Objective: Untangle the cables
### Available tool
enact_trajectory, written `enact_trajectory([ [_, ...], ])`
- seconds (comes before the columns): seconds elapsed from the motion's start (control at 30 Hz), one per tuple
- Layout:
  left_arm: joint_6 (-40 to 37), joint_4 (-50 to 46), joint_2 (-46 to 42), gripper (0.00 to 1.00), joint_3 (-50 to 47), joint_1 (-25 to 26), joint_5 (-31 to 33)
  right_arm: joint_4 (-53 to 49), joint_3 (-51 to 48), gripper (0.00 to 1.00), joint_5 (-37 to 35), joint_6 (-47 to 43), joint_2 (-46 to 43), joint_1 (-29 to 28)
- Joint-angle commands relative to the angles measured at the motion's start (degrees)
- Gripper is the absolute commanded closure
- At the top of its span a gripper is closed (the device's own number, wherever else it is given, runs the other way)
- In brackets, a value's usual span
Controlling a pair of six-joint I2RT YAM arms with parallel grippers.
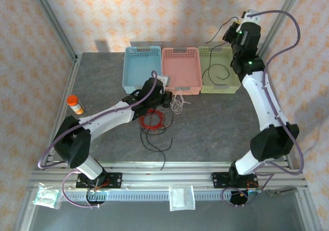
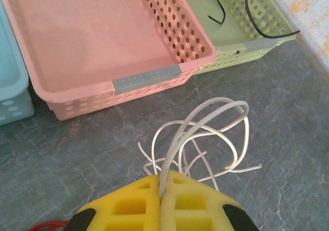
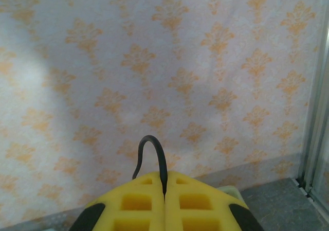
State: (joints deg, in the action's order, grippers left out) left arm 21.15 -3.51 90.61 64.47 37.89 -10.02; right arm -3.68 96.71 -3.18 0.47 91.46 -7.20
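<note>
Black cable [image 2: 249,7] apparently rests in green basket [image 2: 264,43]; white cable [image 2: 234,103] beside pink basket [image 2: 146,80].

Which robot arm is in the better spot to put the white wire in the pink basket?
Left. The left hand is shut on the white cable just in front of the pink basket. The right hand is raised high near the green basket, shut on a black cable.
</note>
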Motion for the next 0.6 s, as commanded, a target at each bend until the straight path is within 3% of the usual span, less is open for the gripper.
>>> enact_trajectory([
  [0.0,0.4,2.1,0.1,1.0,1.5,0.4,0.9,1.4,5.0,1.0,2.5,1.3,3.5,2.0],
  [0.43,0.8,1.6,-1.9,1.0,0.5,0.4,4.1,-4.2,16.4,0.99,6.2,3.1,23.6,4.3],
  [0.5,1.0,1.5,-2.6,1.0,-0.2,0.4,4.8,-6.9,19.1,0.86,5.2,3.7,26.0,4.3],
  [0.57,1.3,1.6,-3.5,1.0,-1.2,0.4,5.6,-8.6,20.4,0.63,5.2,4.4,27.3,4.3],
])
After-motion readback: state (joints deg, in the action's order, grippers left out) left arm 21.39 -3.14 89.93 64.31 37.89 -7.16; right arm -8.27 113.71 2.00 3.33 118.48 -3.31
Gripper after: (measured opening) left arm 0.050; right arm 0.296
